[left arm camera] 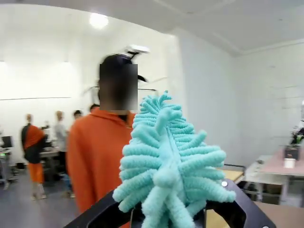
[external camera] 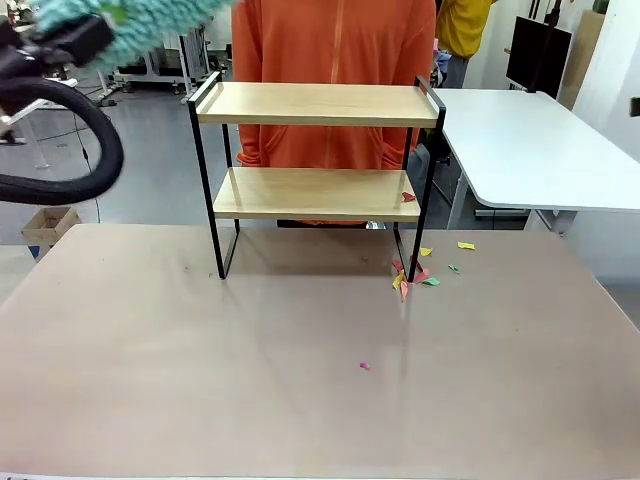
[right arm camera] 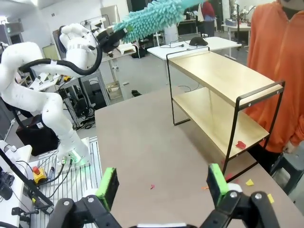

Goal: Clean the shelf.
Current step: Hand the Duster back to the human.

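The shelf (external camera: 315,104), two light wooden boards in a thin black frame, stands at the table's far middle, in front of a person in an orange top (external camera: 335,45). A red paper scrap (external camera: 408,197) lies on its lower board at the right end. My left gripper (external camera: 80,45) is raised at the upper left, well clear of the shelf (right arm camera: 223,80), shut on a fluffy teal duster (external camera: 135,22). In the left wrist view the duster (left arm camera: 166,161) rises from between the black fingers. My right gripper (right arm camera: 163,185) stands open above the table, its green pads (right arm camera: 108,185) wide apart with nothing between them.
Coloured paper scraps (external camera: 415,272) lie on the table (external camera: 200,380) by the shelf's right leg, and a pink one (external camera: 364,366) sits nearer the front. A white table (external camera: 530,140) stands at the right. People stand far off in the room.
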Robot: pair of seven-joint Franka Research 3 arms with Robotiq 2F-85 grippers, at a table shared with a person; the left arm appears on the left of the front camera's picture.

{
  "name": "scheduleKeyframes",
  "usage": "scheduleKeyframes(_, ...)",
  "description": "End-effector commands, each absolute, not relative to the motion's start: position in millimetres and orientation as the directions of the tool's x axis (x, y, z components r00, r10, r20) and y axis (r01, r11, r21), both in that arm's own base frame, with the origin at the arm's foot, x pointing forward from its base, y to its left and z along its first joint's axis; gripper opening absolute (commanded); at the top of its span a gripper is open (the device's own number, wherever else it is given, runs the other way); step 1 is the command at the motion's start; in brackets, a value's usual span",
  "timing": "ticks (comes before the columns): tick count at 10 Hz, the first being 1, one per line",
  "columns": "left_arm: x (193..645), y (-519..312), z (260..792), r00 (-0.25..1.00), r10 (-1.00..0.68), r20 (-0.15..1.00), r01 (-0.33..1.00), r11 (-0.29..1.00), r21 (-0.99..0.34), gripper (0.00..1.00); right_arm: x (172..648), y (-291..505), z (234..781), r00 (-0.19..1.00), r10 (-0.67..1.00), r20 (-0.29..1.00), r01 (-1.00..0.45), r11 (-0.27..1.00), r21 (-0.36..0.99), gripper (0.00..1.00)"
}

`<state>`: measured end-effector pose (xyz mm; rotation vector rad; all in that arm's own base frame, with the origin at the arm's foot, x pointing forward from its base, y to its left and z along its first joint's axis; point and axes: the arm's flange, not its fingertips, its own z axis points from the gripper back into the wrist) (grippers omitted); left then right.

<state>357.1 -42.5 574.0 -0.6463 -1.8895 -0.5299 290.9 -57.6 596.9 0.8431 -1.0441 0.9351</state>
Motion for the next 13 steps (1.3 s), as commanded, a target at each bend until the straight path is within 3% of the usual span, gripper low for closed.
scheduleKeyframes(1, 341, -35, 565, -0.38, 0.123, 0.917, 0.477, 0.875, 0.08, 0.17, 294, -58, 600, 0.182, 0.208, 0.961, -0.928, 0.359, 0.098, 1.0)
scheduleKeyframes(5, 332, 4, 530, -0.314, 0.047, 0.948, 0.259, 0.965, 0.038, 0.17, 294, -58, 600, 0.182, 0.208, 0.961, -0.928, 0.359, 0.098, 1.0)
scheduleKeyframes(9, 332, 22, 495, -0.263, 0.068, 0.962, 0.207, 0.978, -0.013, 0.17, 294, -58, 600, 0.182, 0.208, 0.961, -0.928, 0.359, 0.098, 1.0)
scheduleKeyframes(13, 342, 23, 399, -0.093, 0.148, 0.985, 0.186, 0.974, -0.128, 0.17, 294, -58, 600, 0.182, 0.208, 0.961, -0.928, 0.359, 0.098, 1.0)
